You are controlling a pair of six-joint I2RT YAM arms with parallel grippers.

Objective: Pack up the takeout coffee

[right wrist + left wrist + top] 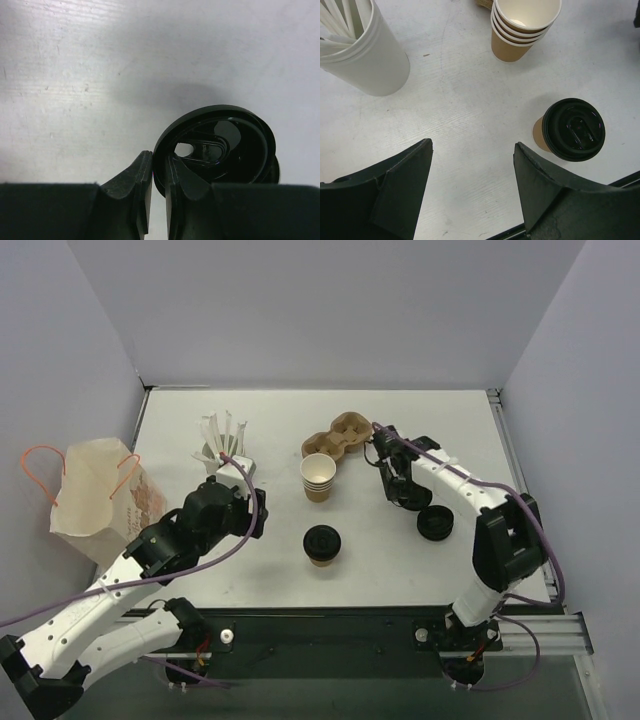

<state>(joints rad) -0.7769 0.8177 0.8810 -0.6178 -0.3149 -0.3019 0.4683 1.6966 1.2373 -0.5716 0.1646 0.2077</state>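
Observation:
The takeout coffee (322, 544) is a small tan cup with a black lid on it, upright at the table's front centre. It also shows in the left wrist view (571, 130), to the right of my left gripper (472, 145). That gripper is open and empty, high over bare table; in the top view (248, 508) it is left of the cup. My right gripper (159, 162) is shut on the rim of a loose black lid (220, 150) and holds it on edge above the table. In the top view that gripper (396, 480) is right of centre.
A nested stack of tan cups (318, 477) (522, 27) stands behind the coffee. A brown cup carrier (340, 435) lies further back. A white holder of white sticks (222, 445) (365, 50) is at the left. A paper bag (100, 498) stands at the left edge. Another loose black lid lies at the right.

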